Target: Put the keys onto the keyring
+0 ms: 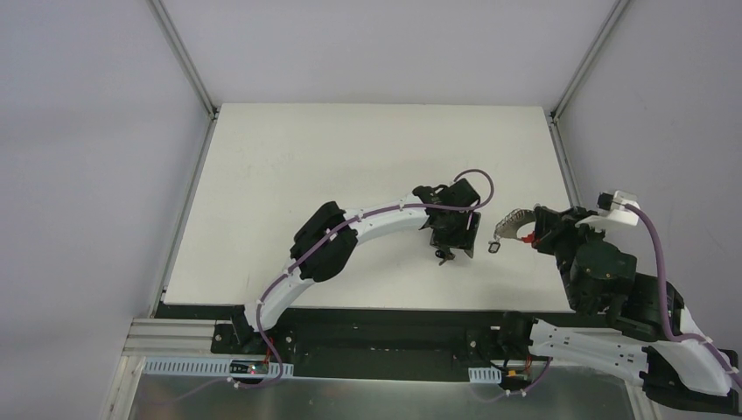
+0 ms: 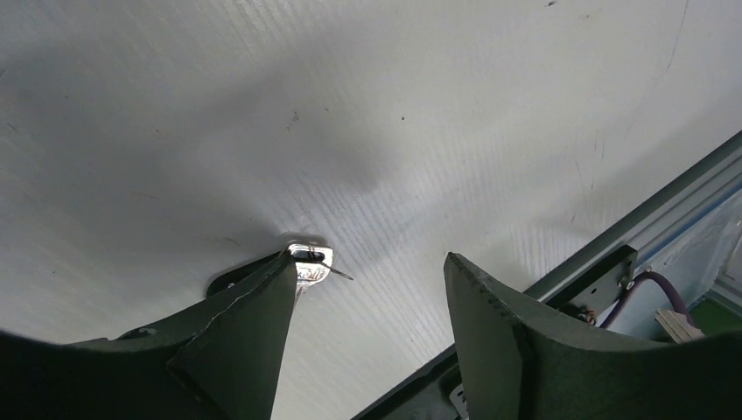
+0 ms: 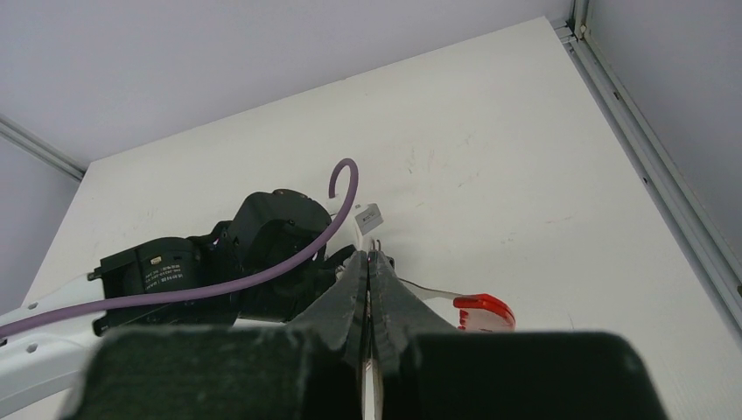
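The white matte table (image 1: 350,166) has a finely ribbed surface with a few faint scuffs. Grey metal rails run along its edges.

Two arms reach over it, both with white shells, black joints and a purple cable (image 1: 477,179) running along them. The left arm (image 1: 367,223) curves from its base in a long arc toward the middle of the table. Its wrist is tipped down so that the fingers point at the surface. The right arm (image 1: 612,341) is folded close to the right edge, with its wrist turned inward toward the left arm.

There are two claws, each with dark, wedge-shaped fingers of grainy plastic. The left gripper (image 2: 369,258) is spread wide and holds nothing. The right gripper (image 3: 372,258) has its fingers pressed flat together, pinching the keyring (image 1: 512,225). This is a grey-white curved strap with thin silver wire at the pinched end and a glossy red crescent tag (image 3: 483,311) close to the fingers. It is held clear of the table, near the left claw.

One key (image 2: 309,263) is visible. It is tiny, with a dark head and a shiny silver blade. It lies flat on the table, touching the tip of one left finger (image 2: 254,324).
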You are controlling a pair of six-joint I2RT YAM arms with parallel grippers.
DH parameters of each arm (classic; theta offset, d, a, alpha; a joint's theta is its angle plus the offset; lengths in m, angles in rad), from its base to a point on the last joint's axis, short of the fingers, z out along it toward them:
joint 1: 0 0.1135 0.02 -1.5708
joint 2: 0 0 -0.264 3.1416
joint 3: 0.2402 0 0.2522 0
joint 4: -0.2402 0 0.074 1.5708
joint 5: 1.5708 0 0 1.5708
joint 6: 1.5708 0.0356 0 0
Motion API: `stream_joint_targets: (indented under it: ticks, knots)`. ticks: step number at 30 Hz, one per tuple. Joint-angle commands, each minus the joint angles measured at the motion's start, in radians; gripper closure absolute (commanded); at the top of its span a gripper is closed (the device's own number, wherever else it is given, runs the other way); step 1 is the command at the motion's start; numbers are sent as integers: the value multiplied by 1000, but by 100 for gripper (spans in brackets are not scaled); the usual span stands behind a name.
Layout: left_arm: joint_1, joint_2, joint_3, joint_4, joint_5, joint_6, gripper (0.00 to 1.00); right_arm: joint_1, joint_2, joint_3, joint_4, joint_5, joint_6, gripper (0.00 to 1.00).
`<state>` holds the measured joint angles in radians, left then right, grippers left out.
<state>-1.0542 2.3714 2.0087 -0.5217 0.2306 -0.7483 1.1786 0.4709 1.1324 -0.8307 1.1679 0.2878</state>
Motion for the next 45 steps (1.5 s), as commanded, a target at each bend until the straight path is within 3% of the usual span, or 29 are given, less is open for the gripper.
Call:
stream_joint_targets:
  ticks: [1,26,40,45]
  knots:
    - [-4,25,10,-35,-18,-18,38,3,-16,0,0,2,5,100]
    - [90,-279,-604,7,-225,30,39,3,13,5,16,-36,-5,100]
    - [165,-586,-914,18,-296,84,40,3,66,8,42,-59,-9,100]
    - [164,-714,-937,19,-294,112,40,2,80,1,72,-80,-21,100]
